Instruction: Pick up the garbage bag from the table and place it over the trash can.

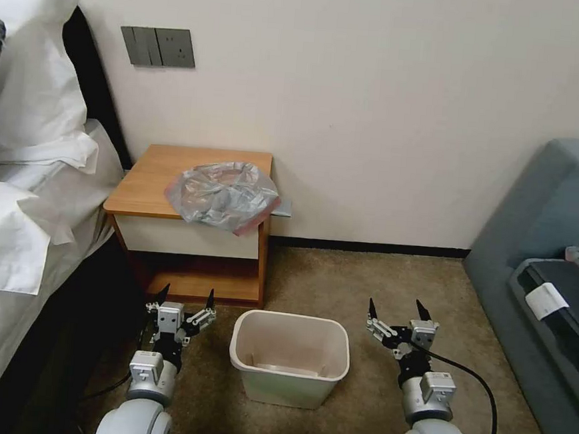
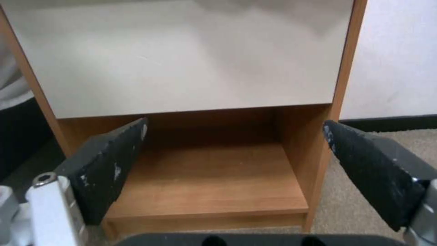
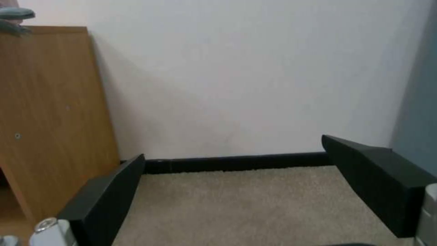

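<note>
The garbage bag is lying crumpled on the table, hanging a little over its front right corner. The trash can is standing upright on the floor just in front of the table.

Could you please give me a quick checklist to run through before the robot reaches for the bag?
1. Bag on the table, free of both arms: ok.
2. Left pincer open, low before the table's lower shelf: ok.
3. Right pincer open, over carpet beside the bin: ok.
4. Bin upright, mouth uncovered: ok.
5. Bag's opening located: cannot tell; it lies crumpled.
</note>
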Available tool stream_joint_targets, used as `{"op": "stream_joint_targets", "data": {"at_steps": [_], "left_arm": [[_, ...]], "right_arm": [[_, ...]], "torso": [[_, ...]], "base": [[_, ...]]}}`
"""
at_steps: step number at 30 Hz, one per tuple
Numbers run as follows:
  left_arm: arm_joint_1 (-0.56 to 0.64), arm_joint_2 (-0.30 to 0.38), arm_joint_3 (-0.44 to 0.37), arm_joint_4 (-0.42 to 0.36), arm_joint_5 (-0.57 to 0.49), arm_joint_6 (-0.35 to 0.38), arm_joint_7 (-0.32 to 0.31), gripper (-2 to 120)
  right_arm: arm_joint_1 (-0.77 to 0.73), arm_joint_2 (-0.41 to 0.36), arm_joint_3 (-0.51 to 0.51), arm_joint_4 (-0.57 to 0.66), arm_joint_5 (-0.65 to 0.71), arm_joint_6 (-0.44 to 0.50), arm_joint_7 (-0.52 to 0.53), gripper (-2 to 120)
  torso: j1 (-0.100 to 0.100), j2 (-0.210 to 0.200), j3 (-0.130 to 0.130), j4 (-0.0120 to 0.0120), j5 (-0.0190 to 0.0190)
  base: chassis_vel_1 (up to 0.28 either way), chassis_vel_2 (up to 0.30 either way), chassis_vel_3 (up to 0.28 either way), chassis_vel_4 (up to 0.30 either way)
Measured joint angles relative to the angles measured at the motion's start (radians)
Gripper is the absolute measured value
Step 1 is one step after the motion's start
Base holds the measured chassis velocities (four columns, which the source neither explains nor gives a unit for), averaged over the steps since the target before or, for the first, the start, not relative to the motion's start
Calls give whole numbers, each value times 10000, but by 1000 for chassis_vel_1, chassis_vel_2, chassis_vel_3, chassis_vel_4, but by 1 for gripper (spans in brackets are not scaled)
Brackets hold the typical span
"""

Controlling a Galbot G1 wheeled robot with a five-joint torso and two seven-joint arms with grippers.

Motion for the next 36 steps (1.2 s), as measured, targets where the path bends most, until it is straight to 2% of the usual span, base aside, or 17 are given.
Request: {"op": "stream_joint_targets", "data": {"at_steps": [29, 34, 36], "left_arm": [[2, 7, -14, -4, -37, -5, 0, 100], [108, 200, -448, -476, -768, -299, -36, 100], [232, 411, -919, -991, -1560, -640, -102, 100]], "right_arm": [[-12, 1, 1, 10, 0, 0, 0, 100], [-410, 110, 131, 645, 60, 42, -10, 100], [-861, 242, 276, 1357, 146, 118, -24, 100]], "torso": [[0, 0, 0, 1, 0], [0, 0, 0, 0, -2], [0, 0, 0, 1, -1]], "base": [[0, 0, 0, 0], [0, 0, 0, 0], [0, 0, 0, 0]]}}
